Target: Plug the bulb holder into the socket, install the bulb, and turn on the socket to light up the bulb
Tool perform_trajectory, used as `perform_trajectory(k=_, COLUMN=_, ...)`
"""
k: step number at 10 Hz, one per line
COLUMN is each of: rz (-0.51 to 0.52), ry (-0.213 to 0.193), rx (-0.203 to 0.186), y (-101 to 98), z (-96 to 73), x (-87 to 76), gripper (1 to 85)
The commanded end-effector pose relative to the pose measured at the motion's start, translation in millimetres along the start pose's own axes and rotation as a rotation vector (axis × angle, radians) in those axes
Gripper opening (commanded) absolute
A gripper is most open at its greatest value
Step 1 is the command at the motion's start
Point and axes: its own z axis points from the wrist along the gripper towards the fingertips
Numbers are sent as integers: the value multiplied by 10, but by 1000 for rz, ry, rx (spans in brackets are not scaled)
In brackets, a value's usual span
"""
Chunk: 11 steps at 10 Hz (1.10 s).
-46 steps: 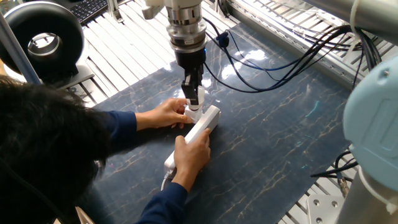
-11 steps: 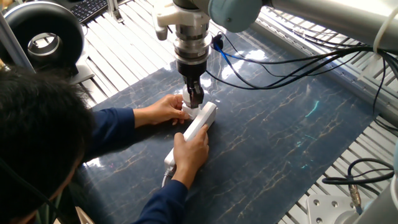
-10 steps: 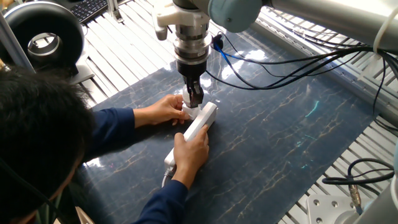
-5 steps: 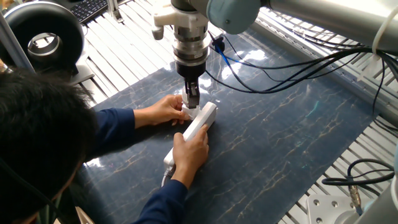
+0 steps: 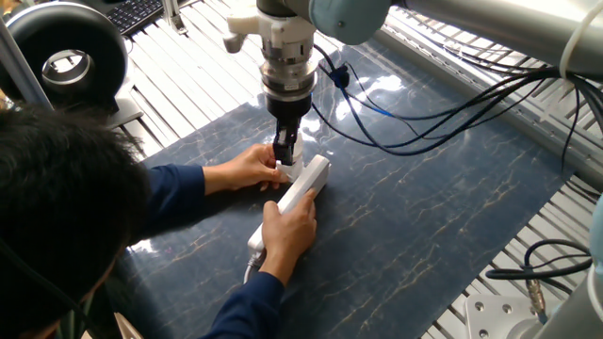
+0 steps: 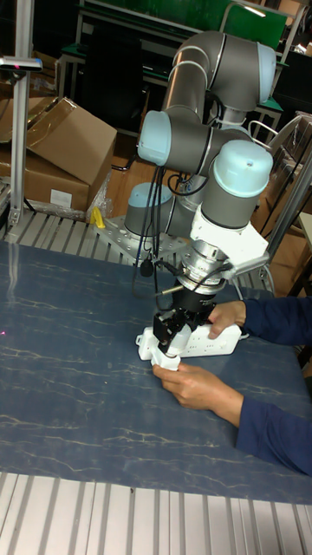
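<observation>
Desk [image 5: 443, 217] — dark marbled mat, arm reaching down from above onto its near-left part. A person leans in from the left, both hands on the work.

Socket [image 5: 303, 186] stands on its long edge on the mat, long axis running diagonally. One hand [image 5: 288, 234] presses its near end; the other hand [image 5: 247, 169] cups its far-left side, right by the arm's tip. In the tall fixed view the socket [image 6: 215, 343] shows as a white bar between the two hands, with the cord not clearly traceable.

End effector [image 5: 285, 151] points straight down over the far end of the socket, fingertips well above its top face. A small white piece sits at the fingertips — the bulb, partly hidden by fingers. Whether the fingers are clamped on it or slack, I cannot tell.

Progress, as a judgement: midway. Work seems to be at the bulb-installing step, seating not confirmed. White bulb visible at the gripper's fingers, nothing glowing — bulb install and switch-on look outstanding.
</observation>
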Motion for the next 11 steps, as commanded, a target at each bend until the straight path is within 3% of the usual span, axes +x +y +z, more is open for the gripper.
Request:
perform_trajectory(k=1, rz=201, ry=12, rx=-50, y=100, z=-7, x=3, gripper=10)
perform_trajectory(k=2, rz=233, ry=13, rx=-68, y=77, z=-26, x=-10, gripper=10)
perform_trajectory(k=4, rz=231, ry=12, rx=-71, y=2, z=-75, x=-20, gripper=40)
perform_trajectory(k=5, rz=213, ry=-7, rx=-70, y=-8, z=-67, x=-71, gripper=180)
perform_trajectory(k=7, rz=103, ry=-43, rx=-63, y=-84, z=-43, x=-166, gripper=597)
perform_trajectory(k=9, rz=-3, ry=-73, rx=-38, y=-219, z=-35, x=-242, gripper=780)
perform_trajectory(k=11, rz=-93, ry=-66, rx=39, y=-407, z=-50, x=-267, gripper=823)
